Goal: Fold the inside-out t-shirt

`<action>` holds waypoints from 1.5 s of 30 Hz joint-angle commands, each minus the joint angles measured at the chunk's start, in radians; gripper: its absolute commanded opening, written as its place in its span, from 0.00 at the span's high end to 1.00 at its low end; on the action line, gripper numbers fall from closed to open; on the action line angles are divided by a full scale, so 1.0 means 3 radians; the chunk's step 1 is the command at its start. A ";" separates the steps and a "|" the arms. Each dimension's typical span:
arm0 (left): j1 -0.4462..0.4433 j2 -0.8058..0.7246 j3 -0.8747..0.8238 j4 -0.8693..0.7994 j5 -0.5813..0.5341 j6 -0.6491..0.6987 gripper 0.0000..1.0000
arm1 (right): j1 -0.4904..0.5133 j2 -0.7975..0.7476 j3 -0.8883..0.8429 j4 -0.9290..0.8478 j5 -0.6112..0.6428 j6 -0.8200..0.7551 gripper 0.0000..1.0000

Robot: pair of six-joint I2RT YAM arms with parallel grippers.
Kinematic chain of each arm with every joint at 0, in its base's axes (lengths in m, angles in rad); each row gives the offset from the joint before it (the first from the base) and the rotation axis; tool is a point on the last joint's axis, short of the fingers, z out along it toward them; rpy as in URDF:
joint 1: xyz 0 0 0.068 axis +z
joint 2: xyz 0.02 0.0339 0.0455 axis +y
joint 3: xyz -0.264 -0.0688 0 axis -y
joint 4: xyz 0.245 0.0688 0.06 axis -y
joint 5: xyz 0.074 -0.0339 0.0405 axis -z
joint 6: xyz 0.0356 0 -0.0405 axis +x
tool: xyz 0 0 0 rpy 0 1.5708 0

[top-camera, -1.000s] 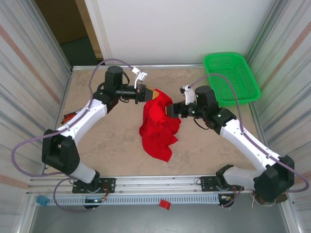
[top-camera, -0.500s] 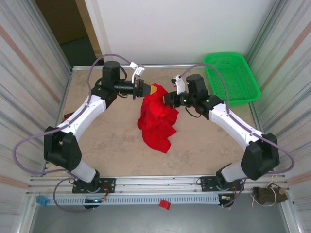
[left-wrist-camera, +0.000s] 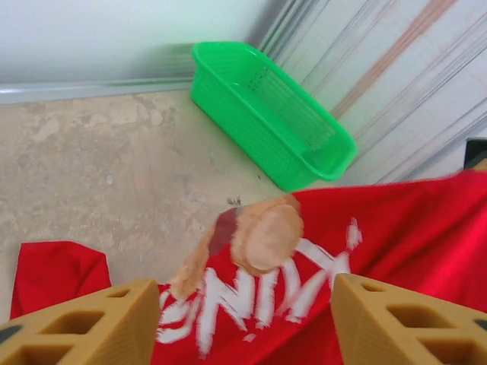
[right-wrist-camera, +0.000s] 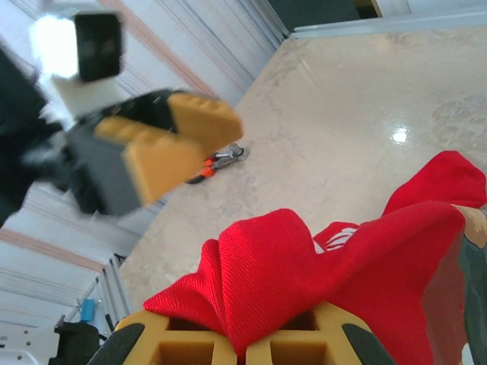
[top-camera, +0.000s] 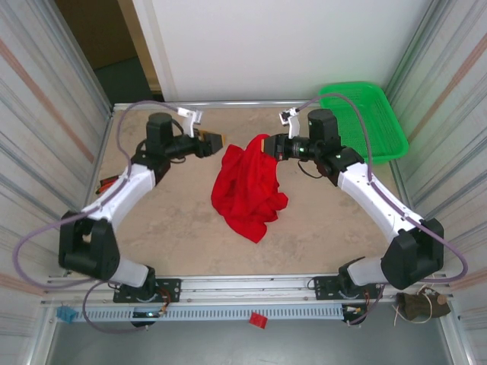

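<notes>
1. The left fingers [top-camera: 214, 141] stood spread and released, with nothing between them. In the left wrist view the two pads [left-wrist-camera: 84, 323] sat wide apart at the lower corners.
2. The left fingers hung over the far half of the desk [top-camera: 167, 220], just left of the shirt [top-camera: 247, 186] and clear of it.
3. The right fingers [top-camera: 265, 144] were clenched on the shirt's upper edge. In the right wrist view a ridge of red cloth [right-wrist-camera: 259, 304] rose from between the closed fingers [right-wrist-camera: 190, 351].
4. The shirt hung from that grip as a bunched drape over the middle of the desk. Whether its lower end touched the desk could not be told.
5. White lettering [left-wrist-camera: 304, 281] showed on the face of the shirt turned toward the left wrist camera.
6. The two sets of fingers pointed toward each other, near but apart. The right wrist view showed the left fingers [right-wrist-camera: 175, 144] open beyond the cloth.
7. The basket [top-camera: 364, 122] sat at the far right corner of the desk, well apart from the shirt.
</notes>
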 commanded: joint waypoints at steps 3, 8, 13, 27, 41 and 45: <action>-0.0883 -0.0542 -0.0351 0.0147 -0.1363 0.0410 0.35 | 0.0037 -0.0057 0.0013 0.0046 0.0035 0.0176 1.00; -0.1179 -0.0272 -0.0445 0.0557 -0.1443 0.0390 0.32 | 0.0070 -0.0058 0.0020 -0.0017 0.0099 0.0175 1.00; -0.1247 -0.0008 -0.0303 0.0668 -0.1491 0.0400 0.31 | 0.0108 -0.0102 -0.0026 -0.0039 0.0160 0.0171 1.00; -0.0522 0.0076 -0.0274 0.1204 0.0230 -0.0275 1.00 | -0.0140 -0.0049 -0.0287 0.0012 0.0355 0.0161 1.00; -0.0290 0.0165 -0.0342 0.1673 0.0860 -0.0769 1.00 | -0.0042 -0.0333 -0.0783 0.0596 0.0379 0.0819 0.30; -0.0291 0.0196 -0.0303 0.1639 0.0984 -0.0774 1.00 | 0.0032 -0.0140 -0.0689 0.0713 0.0383 0.0849 0.30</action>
